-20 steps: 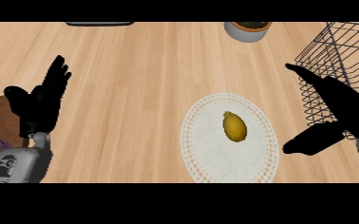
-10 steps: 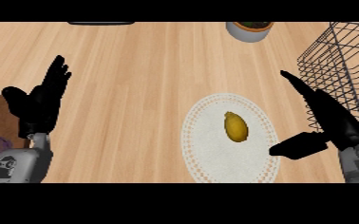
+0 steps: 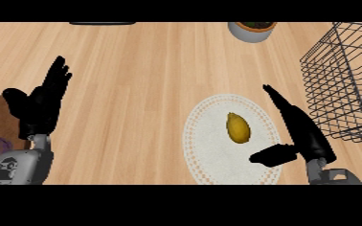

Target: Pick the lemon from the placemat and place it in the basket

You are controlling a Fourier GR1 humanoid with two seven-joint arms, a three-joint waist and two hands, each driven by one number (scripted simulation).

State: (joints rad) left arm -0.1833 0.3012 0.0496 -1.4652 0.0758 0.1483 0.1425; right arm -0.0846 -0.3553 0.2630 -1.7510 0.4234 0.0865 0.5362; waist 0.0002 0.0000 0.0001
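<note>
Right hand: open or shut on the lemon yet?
Open. The right hand has straight fingers beside the lemon, not touching it; the lemon lies on the placemat.

A yellow lemon lies near the middle of a round white placemat toward the counter's near edge. The right hand hangs over the placemat's right side, fingers straight and pointing away, thumb spread toward the lemon, not touching it. A black wire basket stands at the counter's right edge. A grey pot sits at the far edge. The left hand rests open at the left edge, fingers up.
</note>
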